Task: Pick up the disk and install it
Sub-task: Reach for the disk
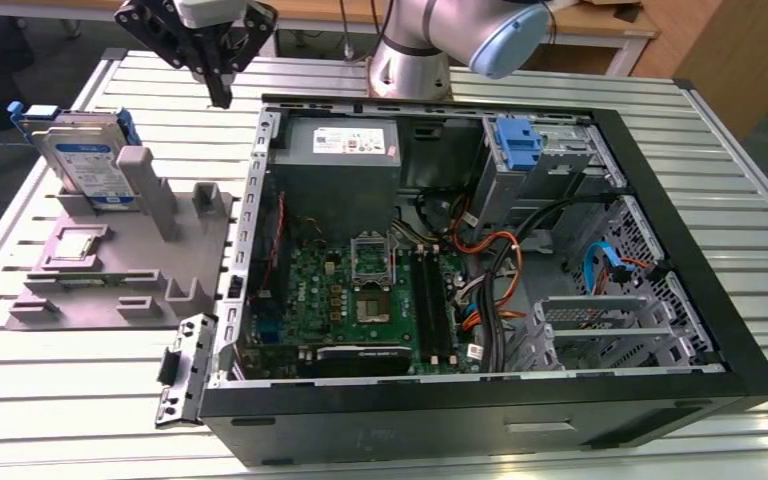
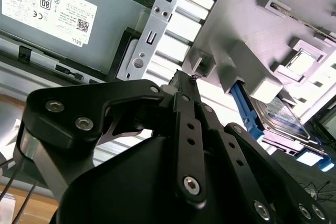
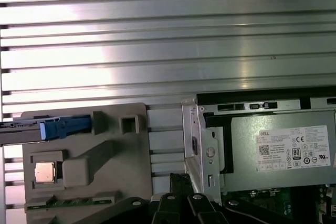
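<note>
Gripper (image 1: pixel 220 97) upper left of exterior view, pointing down, claw pressed together w/ nothing held, near disk (image 1: pixel 91 160) standing upright in grey fixture (image 1: pixel 117 268).

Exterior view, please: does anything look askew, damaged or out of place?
Nothing stands out. The silver hard drive in its blue plastic bracket stands upright in the grey holder, beside the open black computer case.

In the exterior view, take the case's (image 1: pixel 424 425) middle as your dial. The disk (image 1: pixel 91 162) stands on edge in the holder (image 1: pixel 131 270) at ten o'clock. The power supply (image 1: pixel 337 150) sits inside the case toward eleven. The gripper (image 1: pixel 220 98) hangs farther out along eleven, over the table (image 1: pixel 64 400).
</note>
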{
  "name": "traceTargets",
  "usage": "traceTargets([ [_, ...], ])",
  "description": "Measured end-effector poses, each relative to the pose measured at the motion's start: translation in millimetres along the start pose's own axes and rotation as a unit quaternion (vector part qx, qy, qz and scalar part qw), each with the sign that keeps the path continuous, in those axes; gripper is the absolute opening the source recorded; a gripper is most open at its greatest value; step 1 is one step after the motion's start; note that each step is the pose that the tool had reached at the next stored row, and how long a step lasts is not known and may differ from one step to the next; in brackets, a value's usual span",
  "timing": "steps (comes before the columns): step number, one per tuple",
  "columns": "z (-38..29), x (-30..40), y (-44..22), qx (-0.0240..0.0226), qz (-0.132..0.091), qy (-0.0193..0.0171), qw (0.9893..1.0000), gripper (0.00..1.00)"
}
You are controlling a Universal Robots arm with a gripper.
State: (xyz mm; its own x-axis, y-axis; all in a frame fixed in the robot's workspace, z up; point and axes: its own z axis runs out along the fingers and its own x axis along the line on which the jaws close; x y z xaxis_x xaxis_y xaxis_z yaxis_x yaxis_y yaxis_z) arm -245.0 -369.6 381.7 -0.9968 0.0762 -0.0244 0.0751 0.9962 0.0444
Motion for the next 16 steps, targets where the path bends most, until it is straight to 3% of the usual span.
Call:
traceTargets([
  [16, 2.9, 16.3, 2.5, 0.0, 0.0, 0.0, 1.0, 0.1],
])
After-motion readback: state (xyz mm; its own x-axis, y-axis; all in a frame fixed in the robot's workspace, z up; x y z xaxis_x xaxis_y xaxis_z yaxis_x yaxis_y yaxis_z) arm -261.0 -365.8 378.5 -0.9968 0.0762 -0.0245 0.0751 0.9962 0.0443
